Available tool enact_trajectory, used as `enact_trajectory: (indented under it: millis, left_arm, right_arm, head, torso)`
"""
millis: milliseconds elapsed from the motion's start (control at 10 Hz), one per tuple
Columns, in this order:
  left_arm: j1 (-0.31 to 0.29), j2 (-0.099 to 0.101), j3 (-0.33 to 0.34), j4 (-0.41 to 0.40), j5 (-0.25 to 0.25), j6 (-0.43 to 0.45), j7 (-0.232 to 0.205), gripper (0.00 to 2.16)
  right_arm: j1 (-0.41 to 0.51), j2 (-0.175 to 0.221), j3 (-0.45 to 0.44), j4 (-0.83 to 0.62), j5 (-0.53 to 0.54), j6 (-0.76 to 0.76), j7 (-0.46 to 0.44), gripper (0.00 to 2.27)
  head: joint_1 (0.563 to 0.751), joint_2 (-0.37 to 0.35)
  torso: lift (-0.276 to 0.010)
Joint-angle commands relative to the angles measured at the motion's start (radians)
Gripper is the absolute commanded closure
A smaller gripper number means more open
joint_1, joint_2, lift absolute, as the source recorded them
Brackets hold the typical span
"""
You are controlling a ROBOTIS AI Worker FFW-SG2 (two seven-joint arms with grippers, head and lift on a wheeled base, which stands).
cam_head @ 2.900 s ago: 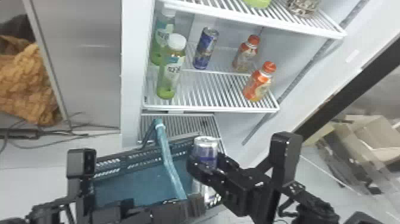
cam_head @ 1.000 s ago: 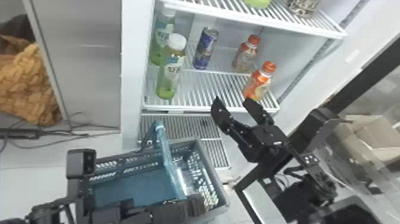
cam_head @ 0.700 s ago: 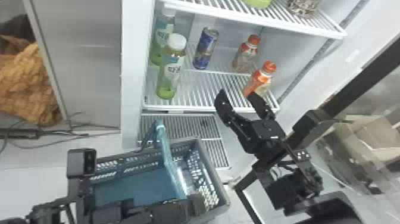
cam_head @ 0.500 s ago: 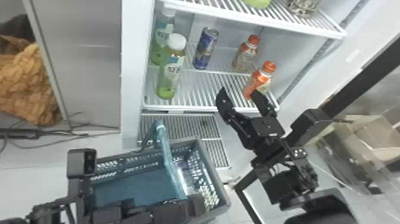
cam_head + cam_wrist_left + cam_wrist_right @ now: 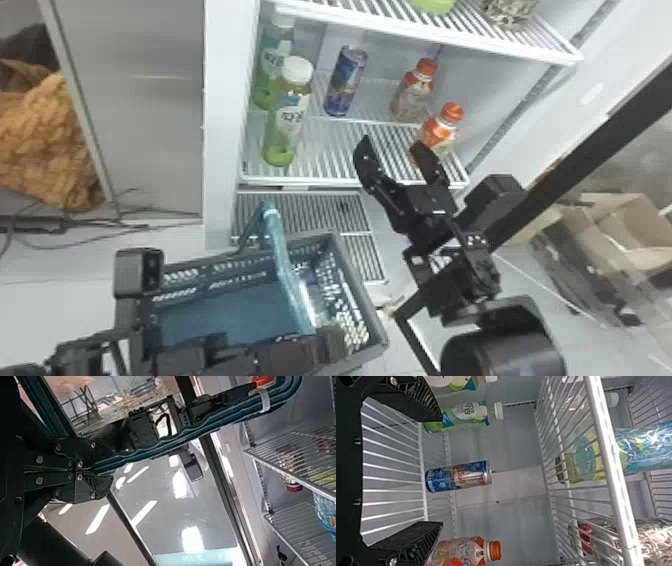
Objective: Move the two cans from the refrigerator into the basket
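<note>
Slim blue-and-silver can (image 5: pixel 459 476) with red markings, upright on wire shelf (image 5: pixel 320 181)

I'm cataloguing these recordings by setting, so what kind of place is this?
Probably a room with a drinks refrigerator, perhaps a shop mock-up or lab: wire shelves bear bottles and a can, with a shopping-style basket below.
</note>
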Motion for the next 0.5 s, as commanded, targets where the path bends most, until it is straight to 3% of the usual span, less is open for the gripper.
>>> enact_trajectory:
  millis: [0,400]
  left_arm:
    - [0.000,0.000,0.001,0.000,0.000,-0.001,0.000,1.16]
    - [-0.003,0.002,0.001,0.000,0.000,0.002,0.000,1.16]
  right_arm:
    - [-0.046,-0.003,0.008,0.057,0.012,-0.028,0.000,0.07]
    - [-0.149,-0.010,0.018,0.165,0.038,-0.043,0.000,0.04]
  head:
    - [0.695,-0.350]
    - [0.695,-0.350]
  torso:
    - [-0.276]
    - [-0.276]
